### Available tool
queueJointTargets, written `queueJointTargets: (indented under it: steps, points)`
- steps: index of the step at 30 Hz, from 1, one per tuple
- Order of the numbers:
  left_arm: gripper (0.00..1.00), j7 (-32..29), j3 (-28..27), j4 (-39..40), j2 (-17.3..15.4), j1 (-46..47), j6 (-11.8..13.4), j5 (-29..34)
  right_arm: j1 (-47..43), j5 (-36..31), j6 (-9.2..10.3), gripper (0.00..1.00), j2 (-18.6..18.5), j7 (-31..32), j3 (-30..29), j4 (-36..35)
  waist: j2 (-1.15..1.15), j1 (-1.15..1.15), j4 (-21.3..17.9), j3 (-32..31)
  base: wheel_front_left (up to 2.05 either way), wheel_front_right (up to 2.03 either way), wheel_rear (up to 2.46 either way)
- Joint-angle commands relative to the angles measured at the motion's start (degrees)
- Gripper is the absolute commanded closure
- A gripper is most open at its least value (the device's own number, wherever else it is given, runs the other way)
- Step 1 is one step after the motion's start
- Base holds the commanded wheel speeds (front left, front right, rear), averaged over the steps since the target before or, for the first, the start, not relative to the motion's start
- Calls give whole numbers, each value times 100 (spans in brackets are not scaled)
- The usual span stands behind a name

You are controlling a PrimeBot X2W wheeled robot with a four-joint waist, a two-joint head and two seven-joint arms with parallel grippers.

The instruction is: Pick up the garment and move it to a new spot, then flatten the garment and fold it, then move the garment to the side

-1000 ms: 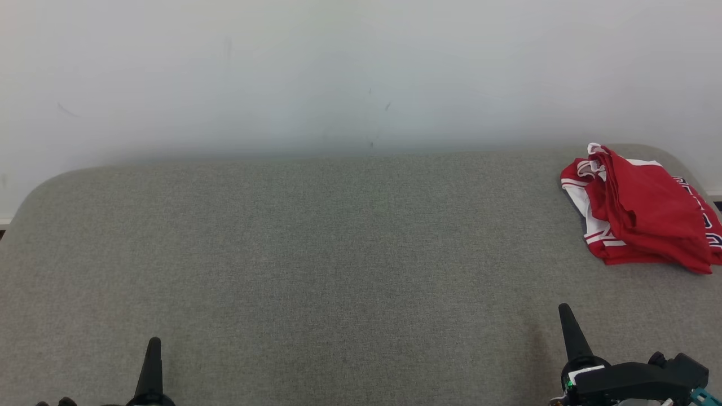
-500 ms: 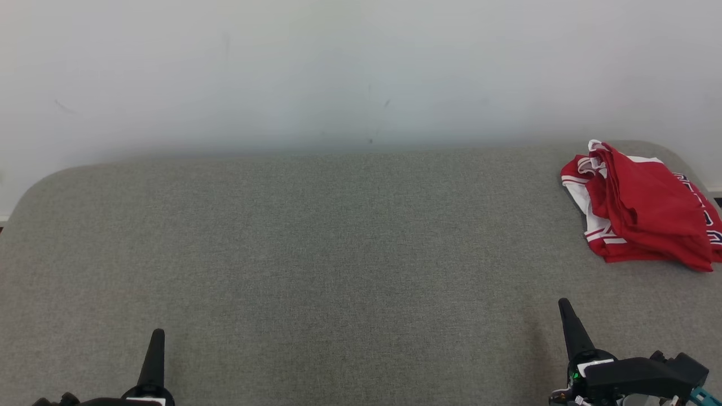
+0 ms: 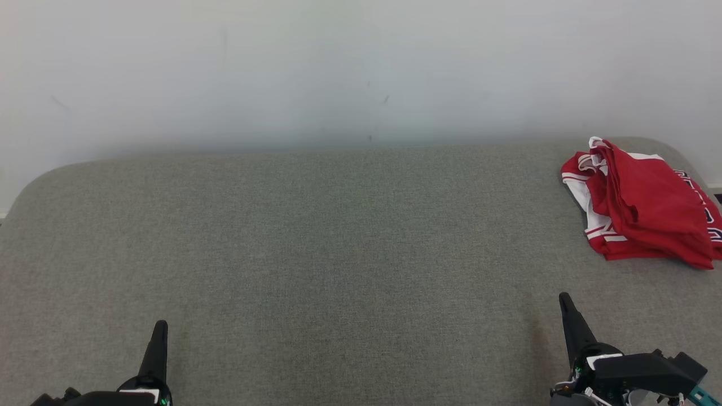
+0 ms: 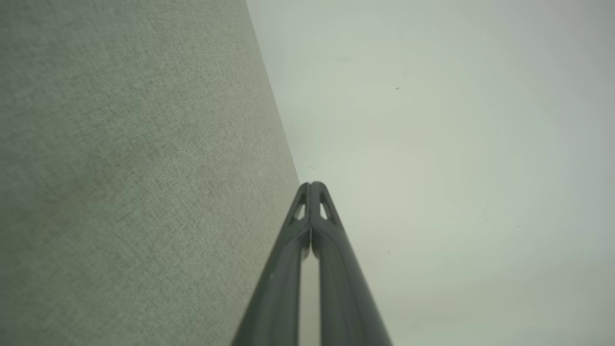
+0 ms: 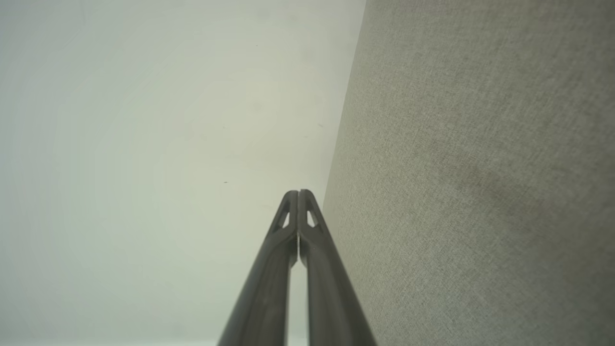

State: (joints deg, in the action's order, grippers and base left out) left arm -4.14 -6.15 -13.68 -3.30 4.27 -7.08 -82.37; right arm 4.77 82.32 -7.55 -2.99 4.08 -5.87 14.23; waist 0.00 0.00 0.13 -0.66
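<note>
The garment [image 3: 643,211], red with white trim and dark lettering, lies bunched at the far right of the grey fabric surface [image 3: 338,254]. My left gripper [image 3: 161,330] stands at the lower left, shut and holding nothing; its tips [image 4: 311,185] meet in the left wrist view. At the lower right, well in front of the garment, my right gripper [image 3: 564,299] is shut and holds nothing too. Its closed tips [image 5: 298,193] show in the right wrist view.
A pale wall [image 3: 338,67] rises behind the grey surface. The surface has rounded far corners, and its right edge runs close to the garment. Both wrist views look along the surface toward the wall.
The whole head view has shifted slightly, so the camera moved. Both grippers reach a little higher in the view. The garment lies as before.
</note>
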Motion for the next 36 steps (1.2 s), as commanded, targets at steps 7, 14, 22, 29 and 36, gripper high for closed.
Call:
queueJointTargets:
  steps: [7,14,22,29,36]
  points:
    - [100,-105,-34,-12,24,145,-45,-421,105,403,10,100,16,111,-35,-32,0,0,-4,28,0,0,0]
    - [100,-181,-43,-28,38,201,-56,-706,129,706,11,100,19,188,-54,-30,0,0,-8,53,0,0,0]
    - [100,-250,-51,-45,49,224,-46,-974,167,995,12,100,20,255,-74,-29,0,0,-12,78,0,0,0]
    - [100,-255,-50,-47,51,234,-49,-1017,168,1012,12,100,21,267,-75,-26,0,0,-13,84,0,0,0]
    - [100,-255,-50,-47,50,233,-49,-1018,167,1013,12,100,21,267,-75,-26,0,0,-13,84,0,0,0]
